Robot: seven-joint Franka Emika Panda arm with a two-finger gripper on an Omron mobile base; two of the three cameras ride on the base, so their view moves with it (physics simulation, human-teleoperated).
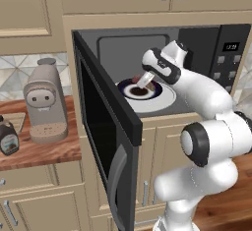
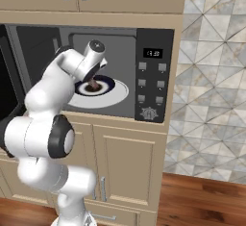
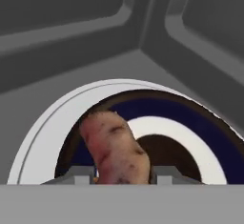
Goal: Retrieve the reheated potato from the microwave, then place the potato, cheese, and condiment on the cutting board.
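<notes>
The microwave [image 1: 229, 53] stands with its door [image 1: 106, 127] swung open to the left. Inside, on the white turntable [image 3: 47, 142], lies a dark-rimmed plate [image 3: 190, 123]. The reddish-brown potato [image 3: 116, 144] rests on that plate. My gripper [image 3: 122, 174] reaches down into the cavity, and its two fingertips press against the potato's sides. In the left base view the gripper [image 1: 141, 84] hovers right over the plate [image 1: 156, 90]. The condiment [image 1: 7, 136] stands on the counter at far left, beside the pale cutting board [image 1: 15, 119]. The cheese is out of view.
A beige coffee machine [image 1: 45, 102] stands on the wooden counter left of the open door. The microwave's roof and back wall [image 3: 71, 32] close in around the hand. Cabinet doors [image 2: 129, 167] run below, and a tiled wall [image 2: 211, 76] lies to the right.
</notes>
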